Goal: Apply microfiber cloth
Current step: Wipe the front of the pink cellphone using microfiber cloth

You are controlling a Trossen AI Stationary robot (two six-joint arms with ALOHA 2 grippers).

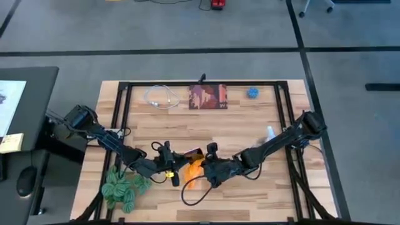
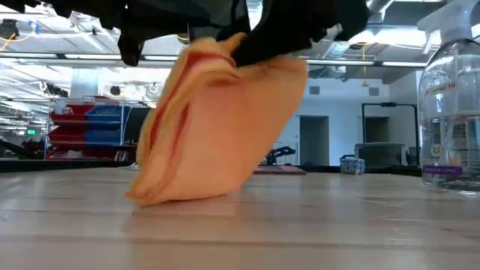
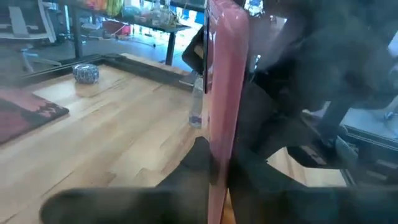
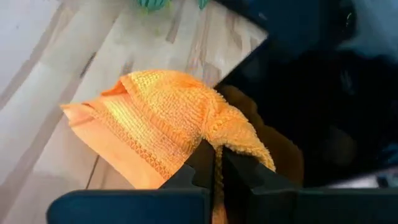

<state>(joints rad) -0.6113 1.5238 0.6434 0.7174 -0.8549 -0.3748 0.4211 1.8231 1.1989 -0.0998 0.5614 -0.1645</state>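
Observation:
The orange microfiber cloth (image 1: 194,170) hangs bunched between my two grippers near the table's front middle. In the low view the cloth (image 2: 217,120) drops from the dark grippers at the top. My right gripper (image 4: 214,155) is shut on it. My left gripper (image 3: 217,165), coming from the left, is shut on a smartphone in a pink case (image 3: 224,93), seen edge-on. A dark surface (image 4: 292,112) stands right behind the cloth; it looks like the phone's face. My left gripper pinches the phone between its two fingers, one on each flat face, at the end nearest the wrist (image 3: 217,180). The phone sticks out beyond the fingers, edge toward the camera. My right gripper pinches a gathered fold of the cloth (image 4: 214,140) between its two fingertips, several layers thick. The cloth hangs slack below the fingers, and its lower end (image 2: 150,196) rests on the table.
A clear spray bottle (image 1: 270,132) stands right of the grippers. At the far edge lie a dark red printed square (image 1: 208,97), a white cable (image 1: 160,97) and a blue ball (image 1: 252,92). A green bundle (image 1: 123,186) lies at the front left, a black cable loop (image 1: 194,194) in front.

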